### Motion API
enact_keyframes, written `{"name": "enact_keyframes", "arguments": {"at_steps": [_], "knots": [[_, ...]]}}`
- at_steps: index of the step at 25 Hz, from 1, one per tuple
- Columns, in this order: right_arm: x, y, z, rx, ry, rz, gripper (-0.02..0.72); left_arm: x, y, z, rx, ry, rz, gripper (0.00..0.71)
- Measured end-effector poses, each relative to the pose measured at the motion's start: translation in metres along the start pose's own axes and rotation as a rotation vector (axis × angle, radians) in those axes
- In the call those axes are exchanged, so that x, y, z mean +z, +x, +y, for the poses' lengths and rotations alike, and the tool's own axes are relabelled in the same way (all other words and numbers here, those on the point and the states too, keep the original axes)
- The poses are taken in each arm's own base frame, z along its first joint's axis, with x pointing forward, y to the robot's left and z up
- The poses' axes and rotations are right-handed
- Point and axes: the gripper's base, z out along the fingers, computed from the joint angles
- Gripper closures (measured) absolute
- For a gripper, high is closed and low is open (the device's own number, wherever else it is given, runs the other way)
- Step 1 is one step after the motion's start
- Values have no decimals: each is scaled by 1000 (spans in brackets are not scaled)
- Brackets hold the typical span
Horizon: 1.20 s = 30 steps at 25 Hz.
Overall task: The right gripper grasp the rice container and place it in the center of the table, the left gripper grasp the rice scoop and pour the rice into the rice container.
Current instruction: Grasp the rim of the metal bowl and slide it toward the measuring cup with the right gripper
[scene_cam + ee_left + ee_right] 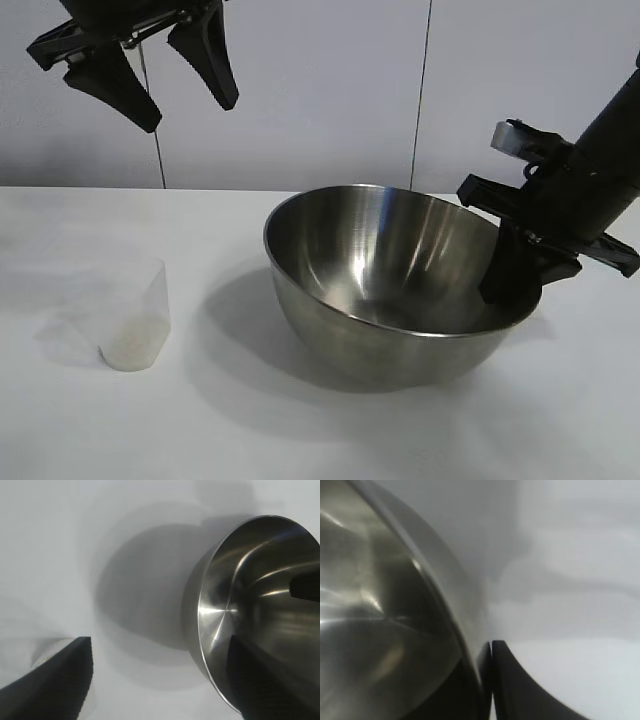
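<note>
White and bare around the things it carries, the table point(320, 440) fills the lower part of the exterior view, with a pale panelled wall point(300, 90) behind it. On it, right of the middle, is the rice container point(395, 285), tilted with its right side lower, its brushed steel inside shining and holding no grains that can be seen. At the bowl's right rim the right gripper point(512, 285) comes down at a slant, one jaw dark against the inside wall; the exterior view does not show the outer jaw, but the right wrist view does: there the rim of the rice container point(445, 580) runs down between the two black jaws of the right gripper point(489, 680), which are pressed together on the thin steel wall. High at the left of the exterior view hangs the left gripper point(180, 85), well above the table, its jaws spread wide and holding nothing. Its own wrist view looks down past both jaw tips onto the table point(75, 555) and the rice container point(235, 615), and catches the other arm's jaw inside the bowl. Left of the bowl, well apart from it, stands the rice scoop point(133, 315), upright, with the rice point(130, 352) a thin pale layer at its bottom, seen only from outside.
</note>
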Motion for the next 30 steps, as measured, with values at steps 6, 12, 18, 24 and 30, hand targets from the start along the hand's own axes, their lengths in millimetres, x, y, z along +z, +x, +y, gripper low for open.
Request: {"name": "enact_keyframes", "arguments": {"at_steps": [6,12,18,24,30], "knots": [[-5,1,8,13,-38,-1,684,0,0,0,0,0,-2,171],[-2,-6,47,-46,-35,-3,684,0,0,0,0,0,-2,171],[5,-10,63,-35,70,12,685,0,0,0,0,0,0,171],[39,-3,73,-57,91,77,685,0,0,0,0,0,2,171],[41,-8,75,-43,98,26,685,0,0,0,0,0,3,171]]}}
